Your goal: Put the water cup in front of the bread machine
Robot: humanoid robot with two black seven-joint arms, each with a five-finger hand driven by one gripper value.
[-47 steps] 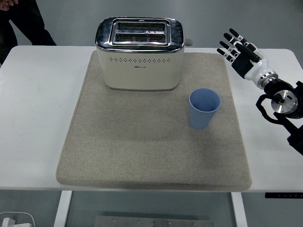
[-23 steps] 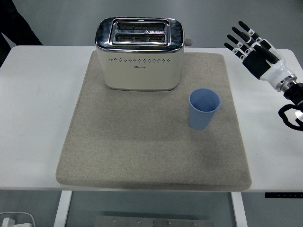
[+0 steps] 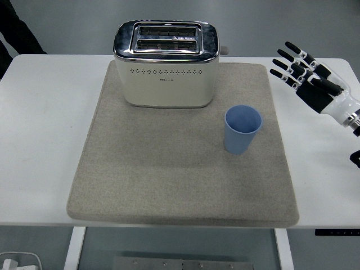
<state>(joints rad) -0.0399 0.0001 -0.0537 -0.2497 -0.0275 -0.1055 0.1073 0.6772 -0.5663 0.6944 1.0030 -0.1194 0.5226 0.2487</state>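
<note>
A light blue water cup [image 3: 242,130] stands upright and empty on the beige mat [image 3: 169,174], right of centre. The cream and chrome bread machine [image 3: 166,63] stands at the back of the mat, to the cup's upper left, with a gap between them. My right hand [image 3: 306,73] hovers over the white table at the right, beyond the mat's right edge, fingers spread and empty, well apart from the cup. My left arm is out of view.
The white table [image 3: 45,124] extends left and right of the mat. A person's dark clothing [image 3: 14,28] shows at the top left corner, behind the table.
My right hand has moved to the right and slightly up, away from the cup, its arm sliding out of the picture. The person at top left has shifted. The cup has not moved.
</note>
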